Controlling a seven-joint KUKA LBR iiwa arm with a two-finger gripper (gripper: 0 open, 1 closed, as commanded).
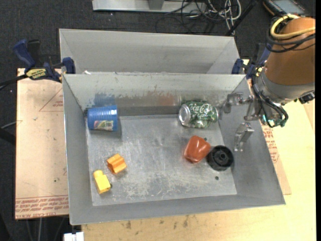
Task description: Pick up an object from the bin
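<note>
Hovering over the right slope of the bin [150, 54], the pincer [236, 122] stood apart and held nothing. It was just right of a crushed green can [199, 113] whose white script read Coca-Cola. Near it lay a black round cap [220, 157], touching an orange-red cup [195, 149]. A blue labelled tub [103, 119], its label's print too small to read, sat far left.

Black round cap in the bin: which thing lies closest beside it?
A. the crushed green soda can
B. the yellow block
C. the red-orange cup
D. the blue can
C: the black round cap sits right next to the red-orange cup in the bin's right part, with the crushed green soda can farther up by the back wall.
</note>
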